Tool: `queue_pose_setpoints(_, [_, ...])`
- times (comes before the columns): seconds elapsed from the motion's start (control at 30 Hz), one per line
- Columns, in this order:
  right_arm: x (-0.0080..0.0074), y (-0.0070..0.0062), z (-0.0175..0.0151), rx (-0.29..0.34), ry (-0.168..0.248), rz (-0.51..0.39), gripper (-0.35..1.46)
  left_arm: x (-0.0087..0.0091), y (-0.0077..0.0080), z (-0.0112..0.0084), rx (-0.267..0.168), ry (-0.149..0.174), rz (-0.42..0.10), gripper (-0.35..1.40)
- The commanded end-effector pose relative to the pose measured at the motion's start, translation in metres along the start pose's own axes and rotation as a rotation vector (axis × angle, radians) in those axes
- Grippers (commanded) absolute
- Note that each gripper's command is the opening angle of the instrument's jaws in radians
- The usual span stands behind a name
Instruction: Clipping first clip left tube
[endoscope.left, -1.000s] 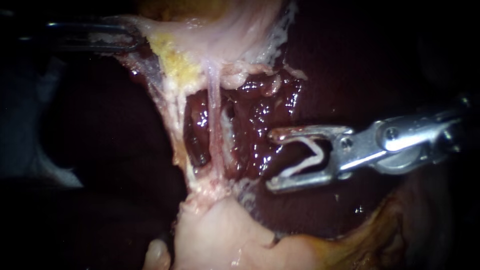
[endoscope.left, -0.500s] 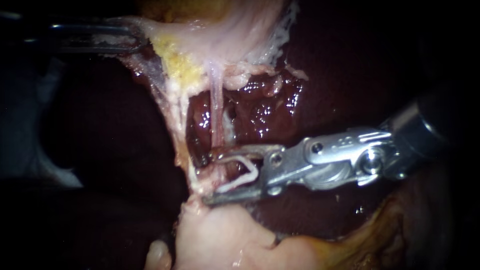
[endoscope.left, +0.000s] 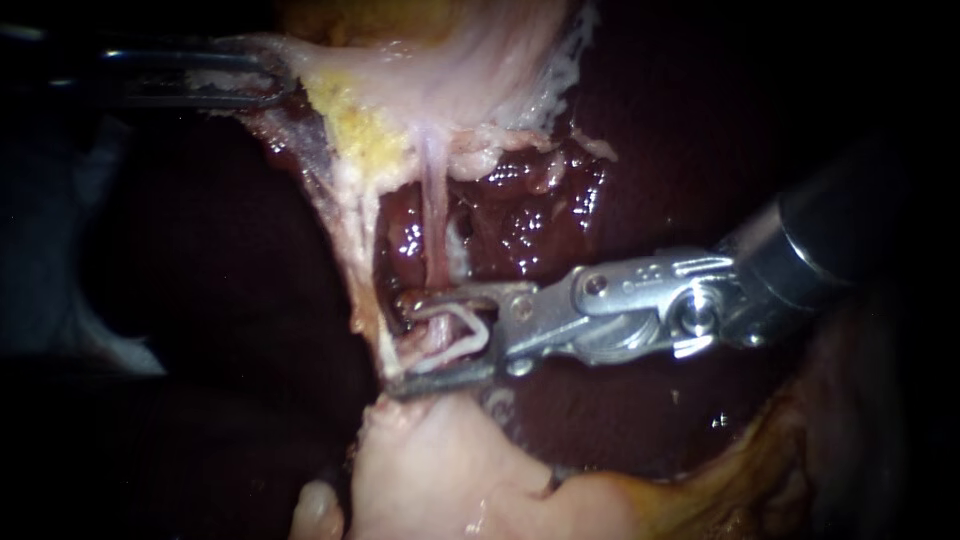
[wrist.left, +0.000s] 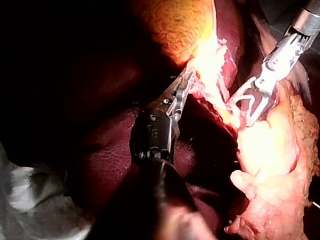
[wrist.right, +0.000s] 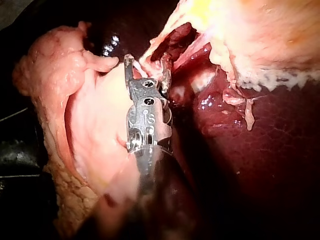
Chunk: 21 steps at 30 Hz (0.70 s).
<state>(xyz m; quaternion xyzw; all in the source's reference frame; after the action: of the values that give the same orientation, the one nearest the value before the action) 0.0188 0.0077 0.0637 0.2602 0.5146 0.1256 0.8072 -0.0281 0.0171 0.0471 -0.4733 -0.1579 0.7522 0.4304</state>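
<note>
left tube not yet inside the clip – the jaws must go further left before squeezing

nearest, a pale lump (endoscope.left: 450, 470) fills the foreground, just under the lower jaw of my right instrument (endoscope.left: 396, 345). that instrument comes in from the right, lying about level. its jaws stand wide and carry an unsqueezed white clip (endoscope.left: 480, 335), one leg against each jaw. the right tube (endoscope.left: 432, 230) is thin and pale pink. it runs from the lump away toward the far tissue and crosses the jaws nearly square. it passes between the clip's legs, only a little inside the tips.

just left of the tips a wider whitish strand (endoscope.left: 350, 250) runs alongside. i cannot tell whether the tips overlap it – it is the left tube, the one to clip. behind lies the wet dark liver (endoscope.left: 520, 220).

farthest, at the far left, my left instrument (endoscope.left: 270, 82) has its jaws clamped on a pale flap (endoscope.left: 330, 60), pulling it taut. it sits well apart from the left tube, so the right instrument is the one to place the clip.
</note>
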Motion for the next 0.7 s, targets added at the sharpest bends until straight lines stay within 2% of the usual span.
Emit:
queue_pose_setpoints(0.03, [0.0002,0.0,0.0004,0.001,0.008,0.0,0.5,0.0,0.0001,0.0,0.0,0.0,0.0,-0.35])
queue_pose_setpoints(0.13, [0.0006,0.0,0.0015,0.013,0.025,-0.001,0.5,0.0001,0.0001,0.0001,-0.002,0.0,0.006,-0.35])
queue_pose_setpoints(0.4, [0.0007,-0.0006,0.0046,0.096,0.031,-0.016,0.49,0.0001,0.0003,0.0002,-0.001,0.0,0.005,-0.35])
queue_pose_setpoints(0.53, [0.0005,-0.001,0.0063,0.1,0.038,-0.008,0.49,0.0001,0.0003,0.0003,0.0,0.0,0.005,-0.35])
queue_pose_setpoints(0.7, [0.0001,-0.0015,0.0079,0.101,0.05,0.049,0.49,0.0002,0.0004,0.0004,0.001,0.0,0.005,-0.35])
